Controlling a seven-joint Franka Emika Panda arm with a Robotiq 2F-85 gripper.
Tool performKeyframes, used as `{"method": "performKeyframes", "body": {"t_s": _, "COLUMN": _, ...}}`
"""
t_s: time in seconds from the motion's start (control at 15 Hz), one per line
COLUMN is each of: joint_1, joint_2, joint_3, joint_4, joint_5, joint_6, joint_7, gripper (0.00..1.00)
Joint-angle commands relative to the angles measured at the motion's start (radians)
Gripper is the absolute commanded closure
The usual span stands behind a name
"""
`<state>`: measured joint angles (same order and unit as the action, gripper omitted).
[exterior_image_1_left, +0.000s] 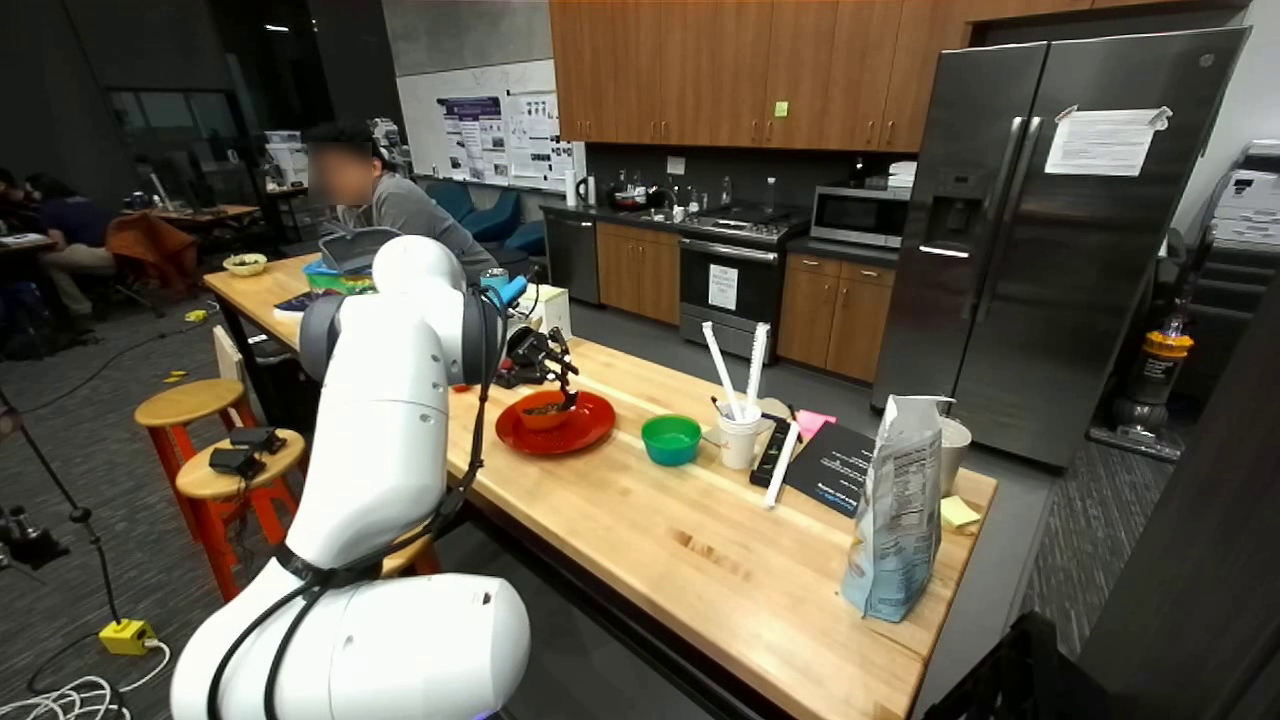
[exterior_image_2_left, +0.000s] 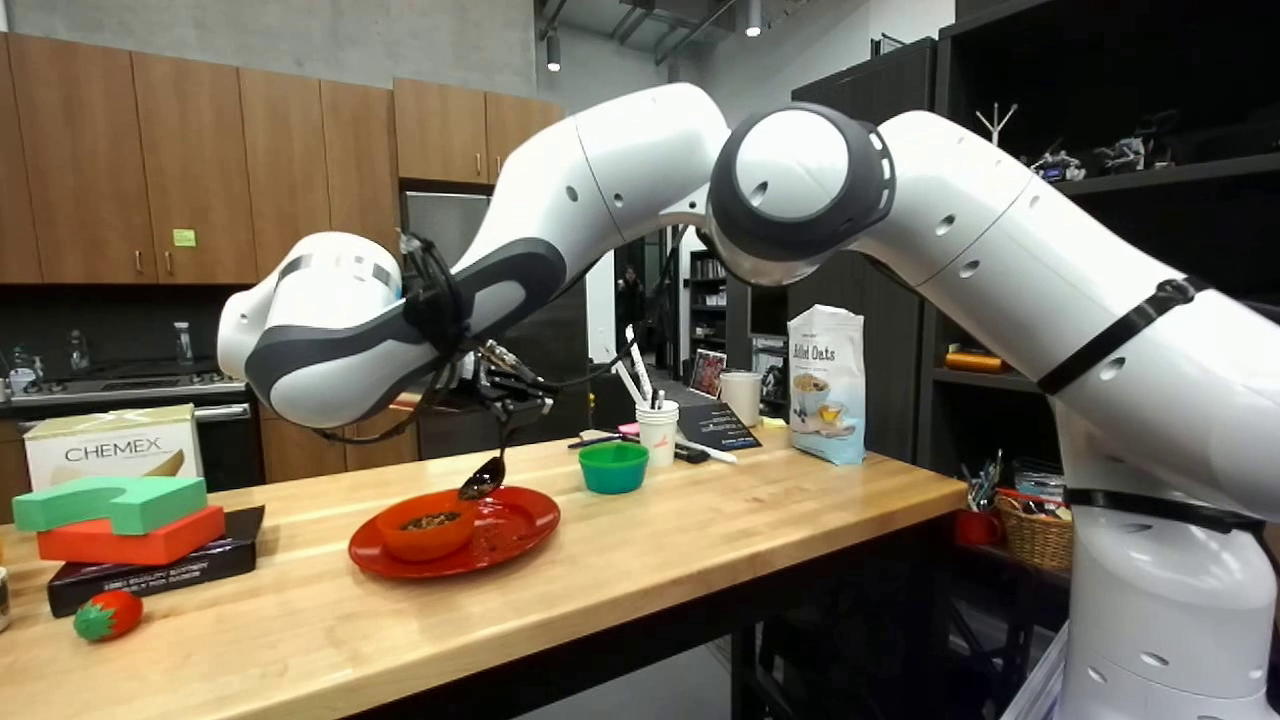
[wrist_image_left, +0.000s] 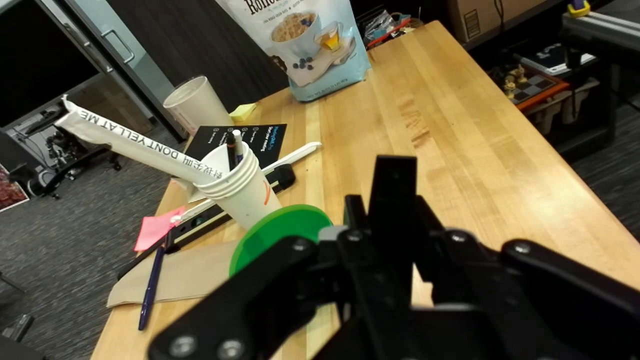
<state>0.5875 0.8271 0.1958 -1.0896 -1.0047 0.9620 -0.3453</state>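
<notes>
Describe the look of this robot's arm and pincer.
The arm is glossy white, with rounded segments and dark grey joint covers. Black straps ring it and black cables run along it. The pincer is black, with jointed links and bright round screws.

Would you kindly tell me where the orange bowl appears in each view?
In an exterior view: orange bowl, slightly left of and below centre.
In an exterior view: orange bowl, lower left of centre.
Wrist view: not in it.
Shared landmark: green bowl, in all three views.
</notes>
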Motion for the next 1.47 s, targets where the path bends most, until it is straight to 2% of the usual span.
{"method": "performKeyframes", "body": {"t_s": 0.0, "joint_1": 0.006, "joint_2": 0.065, "joint_3": -0.020, "joint_4": 0.128, "joint_5": -0.011, "joint_6": -0.054, "joint_7": -0.067, "gripper": 0.94}}
{"method": "performKeyframes", "body": {"t_s": 0.27, "joint_1": 0.005, "joint_2": 0.109, "joint_3": -0.040, "joint_4": 0.208, "joint_5": -0.017, "joint_6": -0.100, "joint_7": -0.097, "gripper": 0.94}}
{"method": "performKeyframes", "body": {"t_s": 0.6, "joint_1": 0.019, "joint_2": 0.166, "joint_3": -0.078, "joint_4": 0.274, "joint_5": -0.059, "joint_6": -0.163, "joint_7": -0.195, "gripper": 0.94}}
{"method": "performKeyframes", "body": {"t_s": 1.4, "joint_1": 0.074, "joint_2": 0.290, "joint_3": -0.152, "joint_4": 0.384, "joint_5": -0.286, "joint_6": -0.217, "joint_7": -0.521, "gripper": 0.94}}
